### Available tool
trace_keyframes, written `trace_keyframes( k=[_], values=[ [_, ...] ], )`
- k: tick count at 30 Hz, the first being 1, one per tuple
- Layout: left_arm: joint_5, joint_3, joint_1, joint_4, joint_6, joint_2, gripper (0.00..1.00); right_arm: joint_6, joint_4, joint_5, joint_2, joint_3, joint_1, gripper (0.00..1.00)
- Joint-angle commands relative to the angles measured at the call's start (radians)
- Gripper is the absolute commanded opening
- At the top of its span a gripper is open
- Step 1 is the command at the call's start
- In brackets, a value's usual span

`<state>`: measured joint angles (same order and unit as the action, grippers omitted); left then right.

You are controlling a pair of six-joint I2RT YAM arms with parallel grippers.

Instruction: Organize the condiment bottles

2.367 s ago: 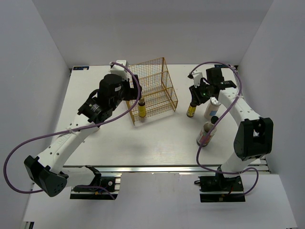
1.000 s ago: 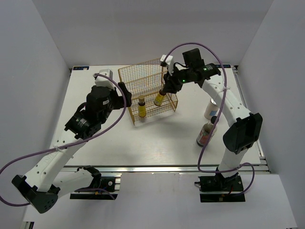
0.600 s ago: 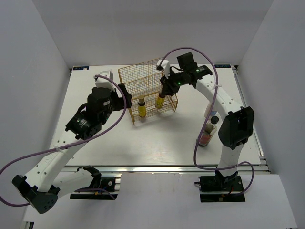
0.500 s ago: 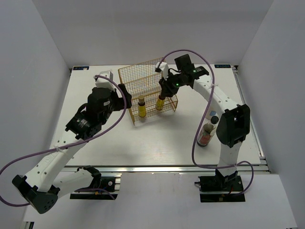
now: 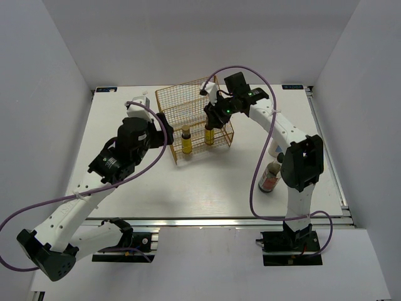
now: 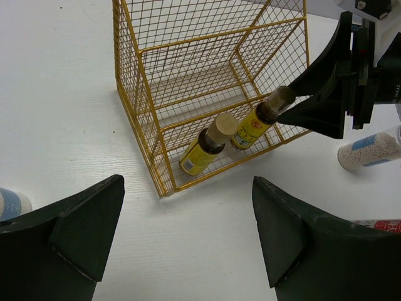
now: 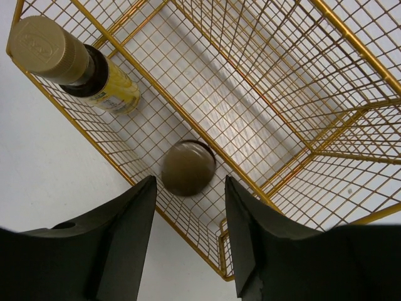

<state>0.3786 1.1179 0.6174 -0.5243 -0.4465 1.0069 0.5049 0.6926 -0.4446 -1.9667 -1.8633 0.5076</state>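
While the condiment bottles are being organized, the overhead view shows the right hand (image 5: 212, 118) reached to the lowest tier of the gold wire rack (image 5: 191, 100), directly over an amber bottle (image 5: 210, 134) standing inside. A neighbouring amber bottle (image 5: 186, 142) stands just beside it in the same tier, and the dark brown bottle (image 5: 270, 178) is left on the surface (image 5: 207, 188), well apart. In the left wrist view, the left hand (image 6: 188, 244) is seen spread wide and empty, facing the rack, with a white bottle (image 6: 368, 149) on the surface beyond. In the right wrist view, the fingers (image 7: 125, 238) are parted on either side of the amber bottle's cap, and thin gaps can be made out. A finger could catch the cap or the wires on withdrawal, it is judged, and the bottle could be tipped into its neighbour.
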Motion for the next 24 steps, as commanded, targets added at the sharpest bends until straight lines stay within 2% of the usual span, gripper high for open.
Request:
trace_keyframes(
  k=[1,5,11,18,20,21,24],
  values=[
    [0.002,-0.013,0.001,0.006,-0.012,-0.025,0.92,0.004,-0.008,0.012,-0.006,-0.039,0.008,0.54],
    [0.002,-0.015,0.001,0.007,-0.012,-0.03,0.92,0.004,0.004,0.018,0.0,-0.043,0.008,0.63],
    [0.016,-0.009,0.001,-0.012,-0.011,-0.04,0.93,-0.008,0.042,0.021,0.041,-0.076,0.008,0.68],
    [0.066,-0.009,0.001,-0.054,-0.021,-0.042,0.89,-0.009,0.08,-0.002,0.213,-0.062,-0.047,0.72],
    [0.062,-0.013,0.001,-0.062,-0.034,-0.037,0.85,0.023,0.126,-0.055,0.258,-0.044,-0.098,0.7],
    [0.057,-0.024,0.001,-0.062,-0.04,-0.036,0.78,0.038,0.148,-0.104,0.27,-0.037,-0.121,0.66],
    [0.049,-0.039,0.001,-0.06,-0.053,-0.037,0.69,0.082,0.274,-0.158,0.302,-0.028,-0.213,0.52]
  ],
)
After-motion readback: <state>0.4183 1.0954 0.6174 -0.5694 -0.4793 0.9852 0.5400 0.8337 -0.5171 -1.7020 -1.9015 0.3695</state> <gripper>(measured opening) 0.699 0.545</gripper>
